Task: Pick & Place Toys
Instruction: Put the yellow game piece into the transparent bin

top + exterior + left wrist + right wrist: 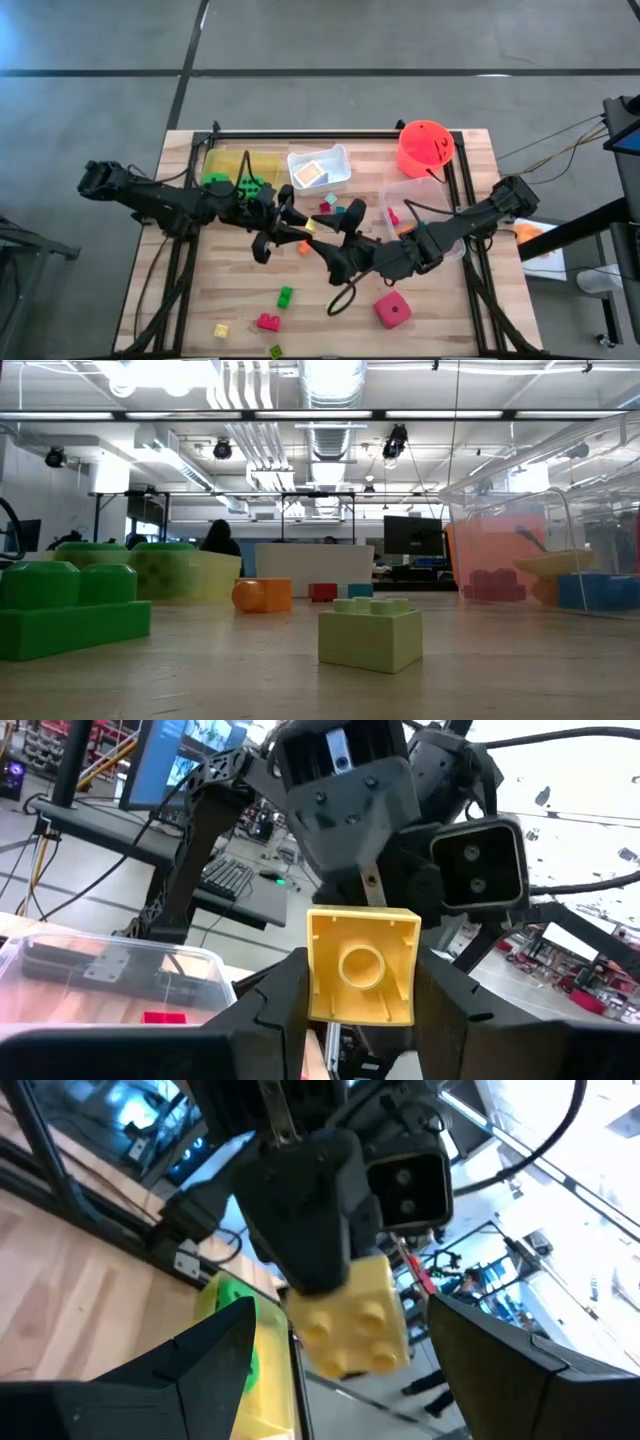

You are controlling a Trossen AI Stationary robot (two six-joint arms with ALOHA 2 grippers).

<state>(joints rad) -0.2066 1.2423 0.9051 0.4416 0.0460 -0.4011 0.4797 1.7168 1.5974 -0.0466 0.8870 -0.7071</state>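
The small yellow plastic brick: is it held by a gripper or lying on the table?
Held. The small yellow plastic brick sits clamped between the left gripper fingers, raised before the open right gripper.

Grey concrete floor (330,40); ceiling ducts (330,420), strip lights; monitors (412,535).

No legible text, label, brand, number or sign was found in any of the four views. The monitor (185,760) behind the table in the left wrist view showed a lit blue display, but its content was too blurred to read. The orange-red bucket (425,147) in the high view carried dark marks on its wall that could not be made out as characters.
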